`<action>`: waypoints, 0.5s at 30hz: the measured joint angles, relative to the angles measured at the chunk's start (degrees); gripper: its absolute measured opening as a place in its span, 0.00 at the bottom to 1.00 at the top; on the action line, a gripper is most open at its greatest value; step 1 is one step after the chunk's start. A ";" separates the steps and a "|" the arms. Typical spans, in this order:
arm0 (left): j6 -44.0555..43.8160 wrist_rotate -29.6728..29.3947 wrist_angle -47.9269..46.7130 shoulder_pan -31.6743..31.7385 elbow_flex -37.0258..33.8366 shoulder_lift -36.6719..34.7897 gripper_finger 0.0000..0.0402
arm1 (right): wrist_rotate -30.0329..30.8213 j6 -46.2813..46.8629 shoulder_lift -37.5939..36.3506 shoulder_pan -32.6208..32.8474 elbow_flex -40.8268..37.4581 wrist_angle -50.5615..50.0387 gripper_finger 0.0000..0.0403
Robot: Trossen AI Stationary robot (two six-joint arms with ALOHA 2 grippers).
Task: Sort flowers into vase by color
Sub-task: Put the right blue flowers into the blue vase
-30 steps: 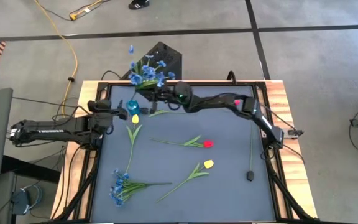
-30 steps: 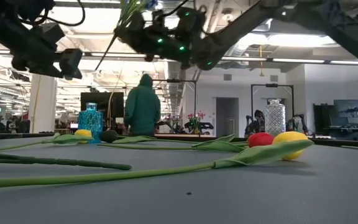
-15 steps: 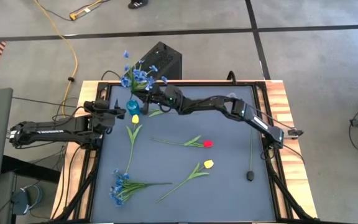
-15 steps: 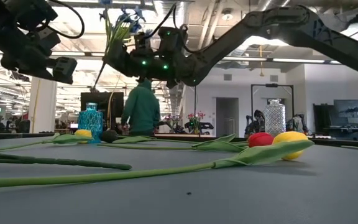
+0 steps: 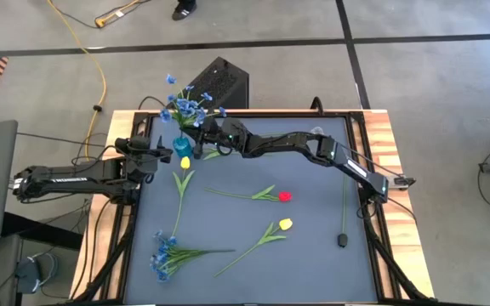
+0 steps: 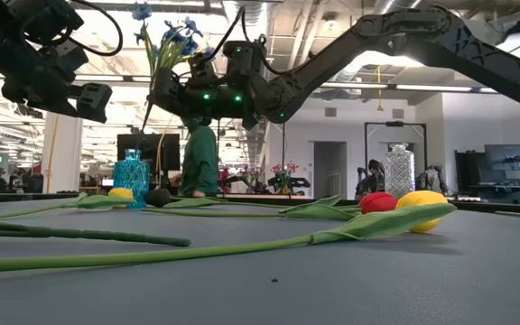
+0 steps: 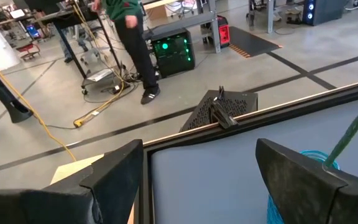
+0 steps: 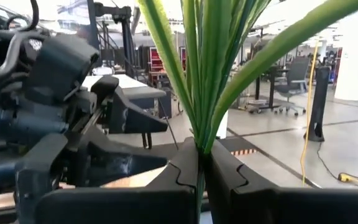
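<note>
You have two blue bunches here: one clamped by its green stems in your right gripper [image 5: 201, 136], held up over the far left corner of the table [image 5: 313, 255] with the held blue bunch [image 5: 184, 104] spreading past the table's far edge, and the second blue bunch [image 5: 165, 253] lying near the front left. Two yellow tulips lie flat, the left yellow tulip [image 5: 185, 162] just beside the blue vase [image 5: 181, 146] and the other yellow tulip [image 5: 285, 224] toward the middle, with one red tulip [image 5: 284, 196] between them. One blue vase stands at the far left; in the low view a clear vase [image 6: 398, 171] shows farther back on the right. Your left gripper [image 5: 162, 153] waits beside the blue vase, fingers spread and holding nothing. Against a second ago, your right gripper has swung left toward the blue vase, carrying the bunch with it; the flowers on the table lie as they did
</note>
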 joint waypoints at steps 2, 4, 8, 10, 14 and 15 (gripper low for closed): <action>0.00 0.02 -0.02 0.00 0.00 0.00 0.75 | 0.02 0.00 0.00 0.26 0.00 -1.22 0.09; -0.01 0.02 -0.01 0.00 0.00 0.00 0.75 | 0.00 0.00 0.00 0.32 0.00 -2.49 0.11; -0.01 0.02 0.00 0.00 0.00 0.00 0.75 | -0.04 0.34 0.00 0.59 0.00 -4.80 0.16; -0.02 0.00 0.00 0.00 0.00 0.00 0.75 | -0.04 0.44 0.00 0.68 0.00 -5.92 0.18; -0.02 0.00 0.00 0.00 0.00 0.00 0.75 | -0.09 0.45 0.00 0.74 0.00 -6.56 0.23; -0.01 0.02 0.00 0.00 0.00 0.00 0.75 | -0.11 0.46 0.00 0.74 0.00 -6.48 0.24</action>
